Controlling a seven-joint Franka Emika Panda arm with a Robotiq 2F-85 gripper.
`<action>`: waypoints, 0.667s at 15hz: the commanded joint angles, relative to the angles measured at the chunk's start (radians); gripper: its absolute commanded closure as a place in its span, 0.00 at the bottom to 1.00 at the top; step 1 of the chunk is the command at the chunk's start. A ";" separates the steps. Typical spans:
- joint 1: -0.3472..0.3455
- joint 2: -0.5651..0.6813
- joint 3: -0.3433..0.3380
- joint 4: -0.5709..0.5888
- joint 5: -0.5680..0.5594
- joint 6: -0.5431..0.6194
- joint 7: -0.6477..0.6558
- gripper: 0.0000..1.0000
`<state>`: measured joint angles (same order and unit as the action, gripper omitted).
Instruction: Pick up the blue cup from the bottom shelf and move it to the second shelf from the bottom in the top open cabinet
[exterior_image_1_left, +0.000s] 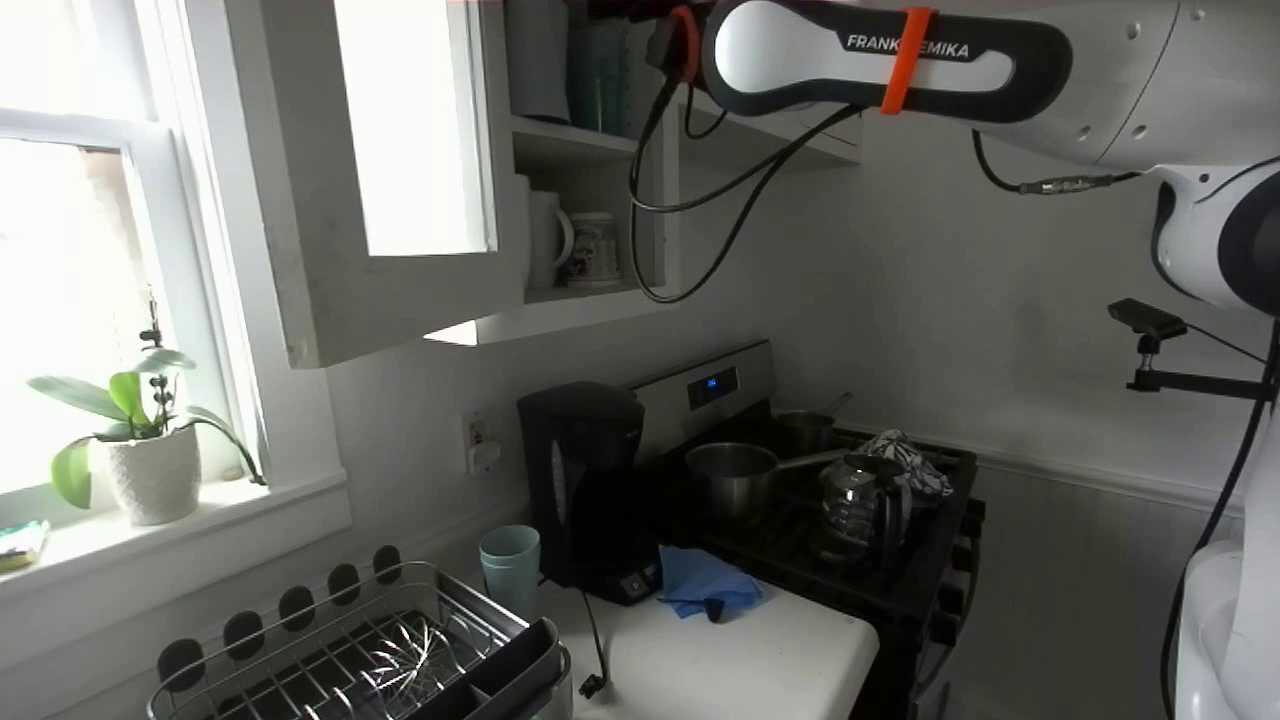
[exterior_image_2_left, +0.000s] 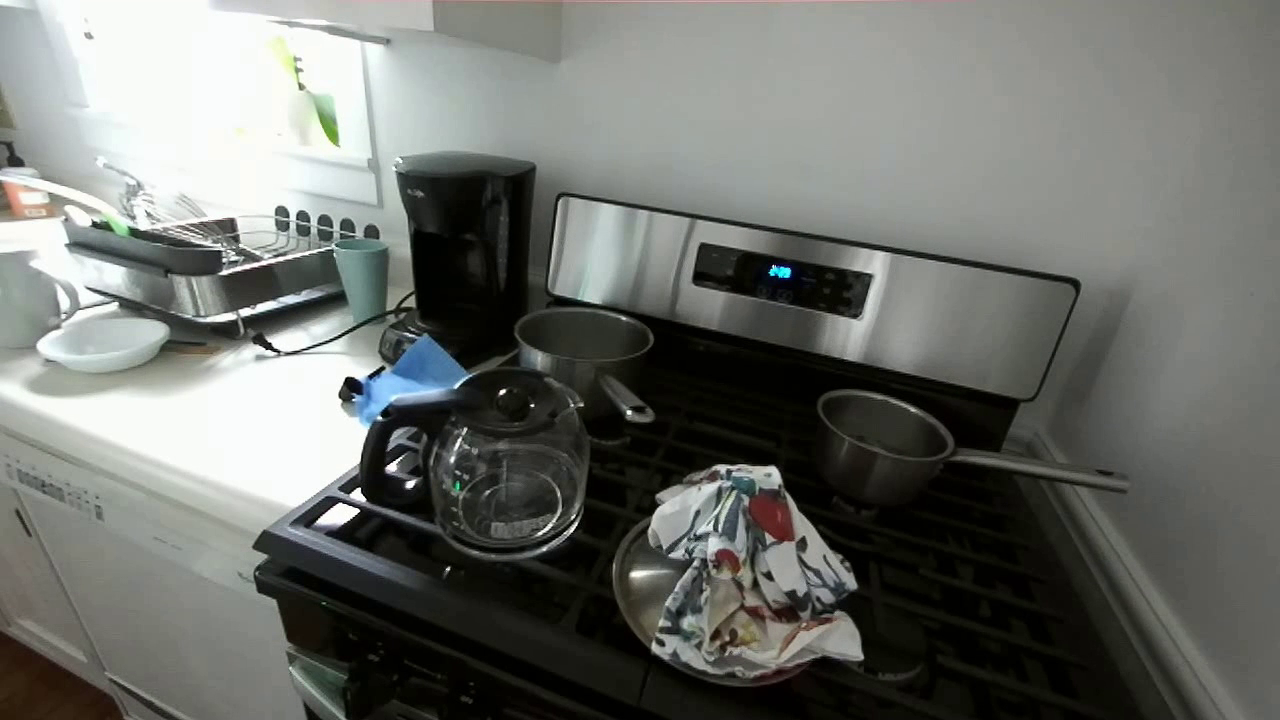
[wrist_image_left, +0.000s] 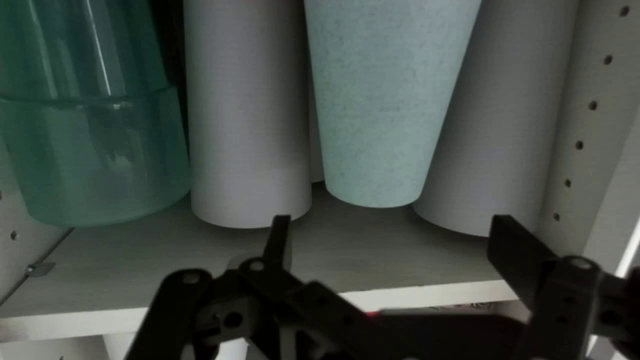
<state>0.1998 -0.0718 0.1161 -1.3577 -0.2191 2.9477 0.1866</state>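
A pale blue speckled cup is in the wrist view, among plain greyish-white cups on a cabinet shelf; its top is cut off. My gripper is open and empty, its fingers apart at the shelf's front, in front of and below the cup's base, not touching it. In an exterior view the gripper is at the open cabinet, mostly cut off by the top edge. Another pale blue cup stands on the counter beside the coffee maker; it also shows in an exterior view.
Green glasses stand left of the cups, and the cabinet side wall is to the right. Mugs stand on the shelf below. The open cabinet door juts out. Below are the coffee maker, dish rack and stove.
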 joint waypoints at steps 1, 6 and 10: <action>-0.007 -0.078 0.006 -0.019 -0.015 -0.108 0.050 0.00; -0.011 -0.165 0.000 -0.042 -0.001 -0.265 0.066 0.00; -0.004 -0.217 -0.012 -0.050 0.019 -0.408 0.053 0.00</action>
<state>0.1983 -0.2263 0.1130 -1.3730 -0.2174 2.6256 0.2297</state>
